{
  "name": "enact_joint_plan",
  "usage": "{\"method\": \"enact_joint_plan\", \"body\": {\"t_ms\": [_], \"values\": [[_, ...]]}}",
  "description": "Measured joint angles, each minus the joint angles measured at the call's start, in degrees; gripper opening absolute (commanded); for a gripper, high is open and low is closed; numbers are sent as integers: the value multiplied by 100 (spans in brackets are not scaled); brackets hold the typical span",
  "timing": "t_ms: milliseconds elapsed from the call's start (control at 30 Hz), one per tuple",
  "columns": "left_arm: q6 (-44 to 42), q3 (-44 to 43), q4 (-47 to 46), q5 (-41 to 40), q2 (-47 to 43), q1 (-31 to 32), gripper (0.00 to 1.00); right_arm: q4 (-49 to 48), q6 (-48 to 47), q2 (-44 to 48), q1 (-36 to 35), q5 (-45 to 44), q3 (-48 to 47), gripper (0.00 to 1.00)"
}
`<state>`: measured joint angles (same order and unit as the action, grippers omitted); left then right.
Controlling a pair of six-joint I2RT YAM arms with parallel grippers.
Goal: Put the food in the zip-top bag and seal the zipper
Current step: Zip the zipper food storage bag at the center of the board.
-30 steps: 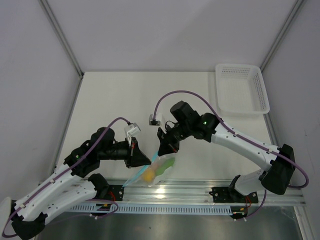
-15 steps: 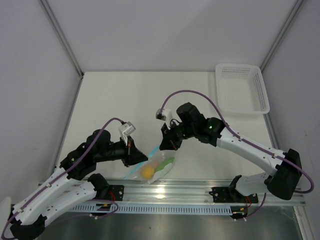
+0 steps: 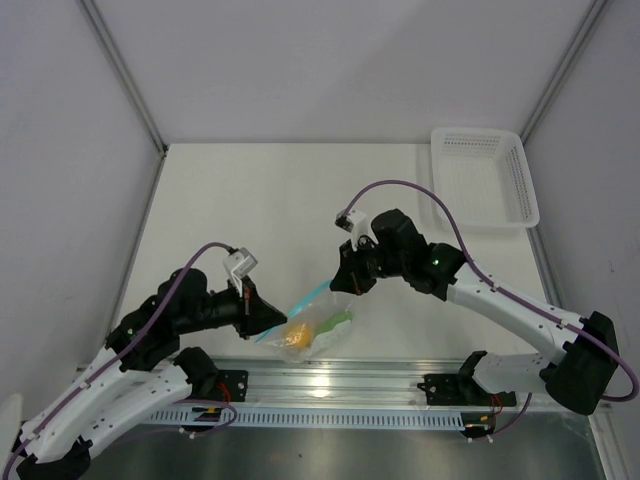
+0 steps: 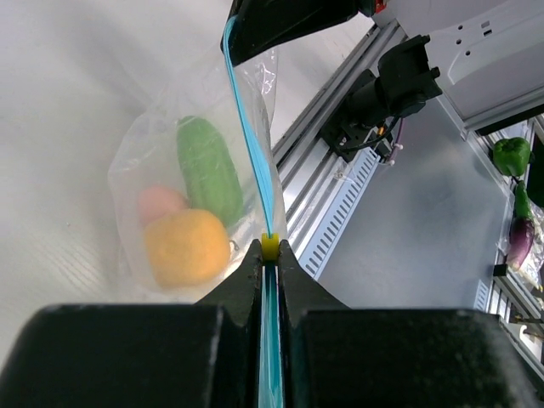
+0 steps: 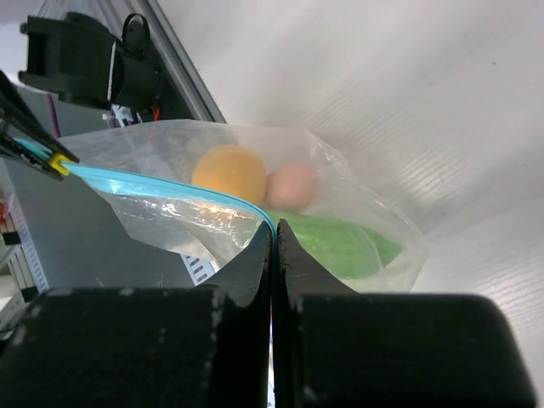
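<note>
Teal-blue zipper (image 3: 300, 305) is stretched taut in a straight line between both hands, running from near-left to far-right. It reads as one single strip along that span.

Left hand (image 3: 270, 322) is clenched partway along the strip, short of its near-left end. In its wrist view the fingers (image 4: 242, 276) pinch the strip flat, and a small yellow slider (image 4: 269, 247) sits right at the fingertips.

Right hand (image 3: 347, 284) is clenched on the far-right end of the same strip. Its wrist view shows the jaws closed with only the thin blue edge between them.

Zip-top bag (image 3: 322, 325) hangs off the zipper between the two hands. It is clear, crinkly plastic, at the near edge of the tabletop (image 3: 250, 200), just beside the aluminium rail (image 3: 400, 380). Cannot tell whether its belly rests on the surface.

Food is inside the bag, on the bag side of the strip:
- The round orange-yellow piece (image 3: 296, 338) is nearer the left hand.
- The oblong green piece (image 3: 335, 320) is nearer the right hand, just beside the orange one.
- The wrist views also show a paler pinkish round piece (image 5: 291, 185) touching the orange one.

White lattice basket (image 3: 483, 178) sits at the far-right corner — well apart from the bag and both arms.
</note>
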<state>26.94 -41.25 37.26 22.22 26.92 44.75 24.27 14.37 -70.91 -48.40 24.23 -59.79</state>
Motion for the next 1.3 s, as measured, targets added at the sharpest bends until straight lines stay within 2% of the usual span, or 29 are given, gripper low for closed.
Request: {"method": "enact_joint_plan", "body": {"t_ms": [700, 1300], "values": [[11, -2, 326, -111, -282, 0, 5, 240, 706, 463, 175, -968, 317, 0], [33, -11, 511, -238, -525, 0, 6, 330, 798, 560, 157, -1069, 334, 0]]}}
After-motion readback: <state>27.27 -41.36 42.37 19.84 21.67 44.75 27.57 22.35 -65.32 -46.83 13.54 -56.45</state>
